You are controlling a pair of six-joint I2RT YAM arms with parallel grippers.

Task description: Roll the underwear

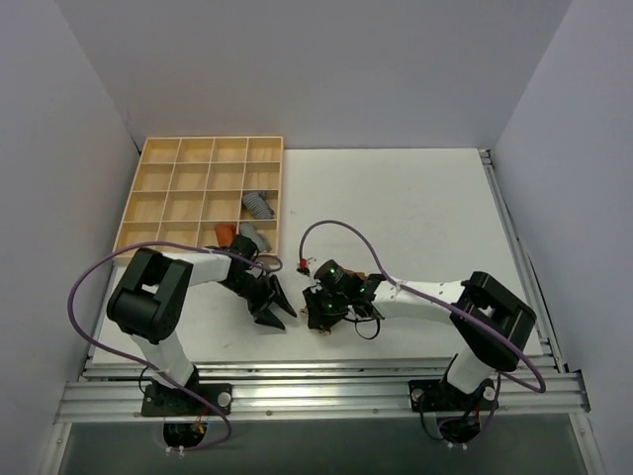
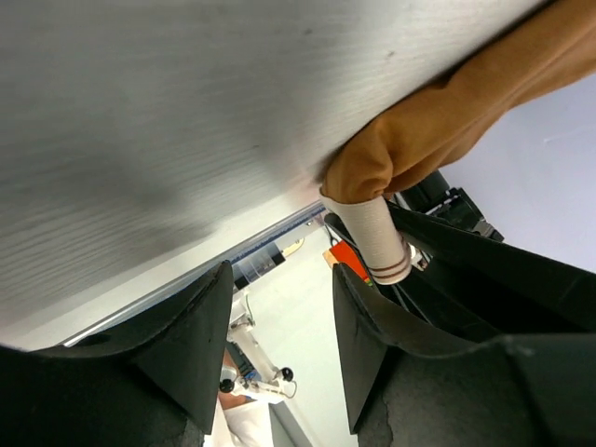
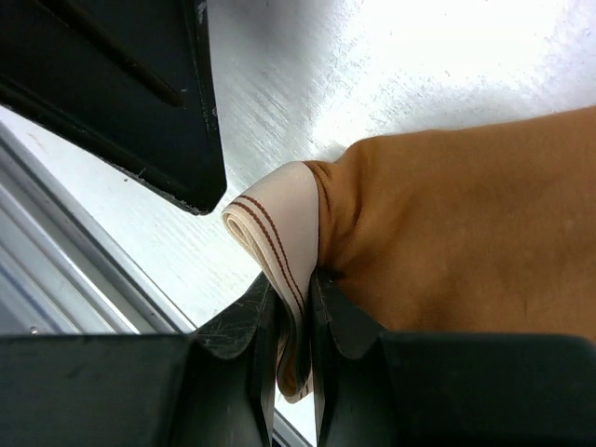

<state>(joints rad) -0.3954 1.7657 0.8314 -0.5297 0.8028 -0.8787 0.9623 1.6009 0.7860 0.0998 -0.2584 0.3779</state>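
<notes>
**A:** Where does the underwear (image 3: 466, 251) lie, going by the wooden tray (image 1: 138, 193)?

**B:** Outside it, on the white table (image 1: 415, 198), off the tray's near right corner on the side toward the arm bases. From above it is almost wholly hidden beneath the right gripper (image 1: 321, 315). Only a sliver of brown shows there.

**A:** And what is that claw doing?

**B:** Its wrist view shows the two fingers drawn close together on the pale beige band (image 3: 275, 242), which has two thin dark-red stripes. The folded band is pinched between the fingertips. The caramel-brown body bulges beside them and rests on the table.

**A:** And the left gripper (image 2: 279, 345)?

**B:** It sits between the tray's near right corner and the underwear. Its jaws stand spread, with nothing between them. Its own camera sees the band end of the garment just past one fingertip. Whether that finger touches the cloth cannot be told.

**A:** Is anything in the tray itself?

**B:** A grey rolled cloth (image 1: 258, 205) sits in the right-hand column, one row back from the near edge. A second grey roll (image 1: 255, 236) sits in the near right compartment. A redder orange rolled cloth (image 1: 226, 234) is in the compartment beside it, and the left arm partly covers it.
</notes>
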